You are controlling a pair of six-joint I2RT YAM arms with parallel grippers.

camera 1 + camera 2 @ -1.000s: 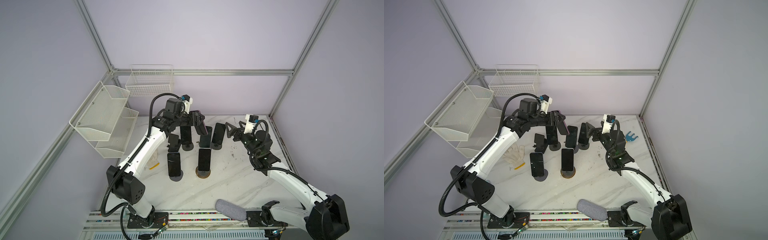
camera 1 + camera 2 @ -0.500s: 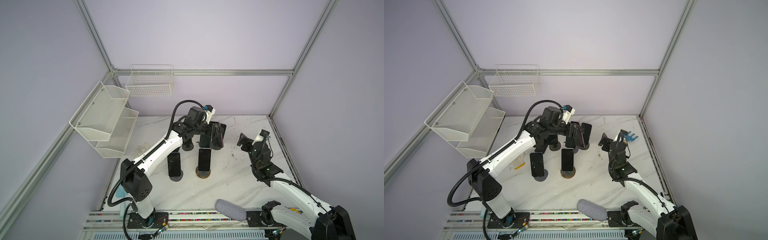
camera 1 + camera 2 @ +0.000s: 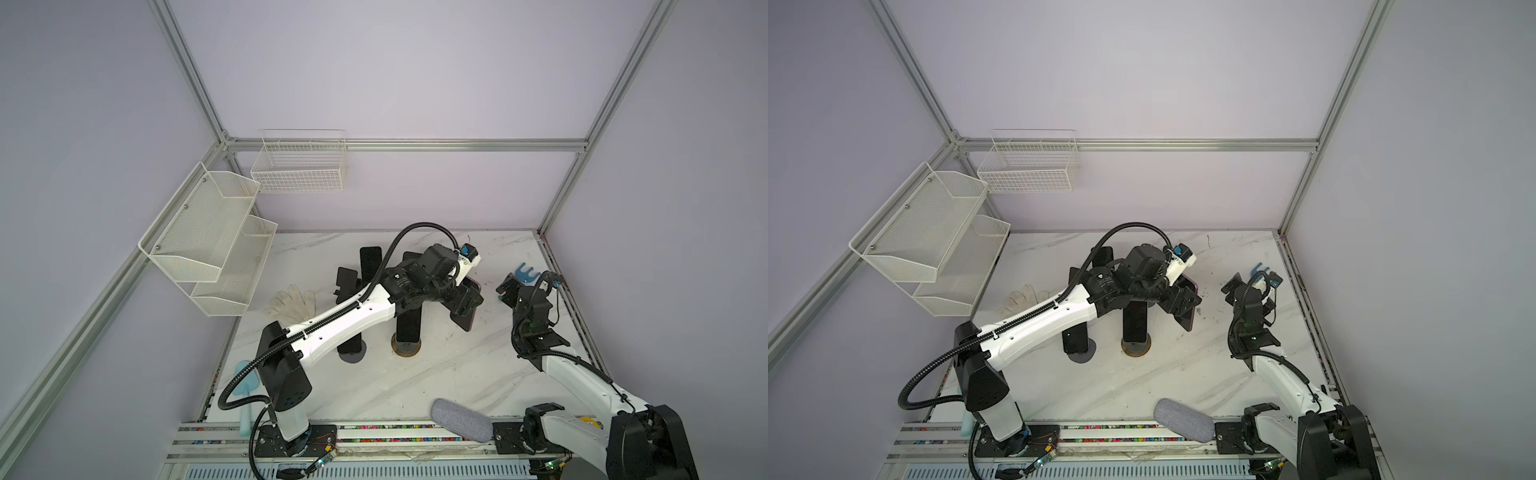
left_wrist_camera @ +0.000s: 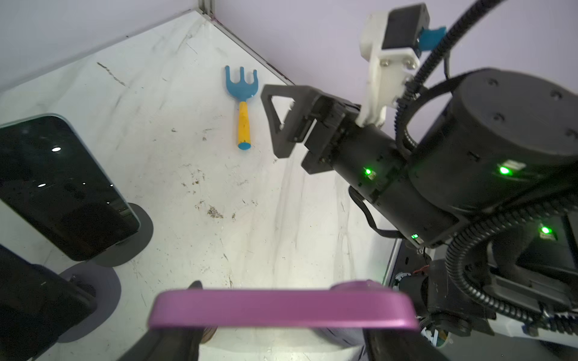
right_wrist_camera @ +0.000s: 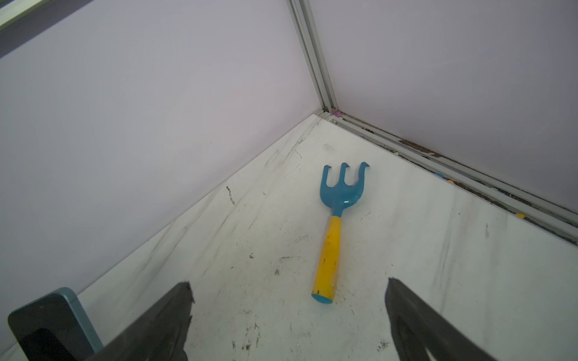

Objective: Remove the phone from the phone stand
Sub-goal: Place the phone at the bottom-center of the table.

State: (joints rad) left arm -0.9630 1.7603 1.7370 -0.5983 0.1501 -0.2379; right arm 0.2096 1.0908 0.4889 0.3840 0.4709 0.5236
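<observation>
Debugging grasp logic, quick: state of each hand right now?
Left hand: closed, holding the purple phone.
Right hand: open, holding nothing.

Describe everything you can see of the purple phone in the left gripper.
The purple phone is a thin slab with a smooth violet rim, rounded corners and a dark face. The left gripper is shut on it across its middle. In both top views it hangs tilted, beside the stands, not in one. Nothing else visibly touches it.
</observation>
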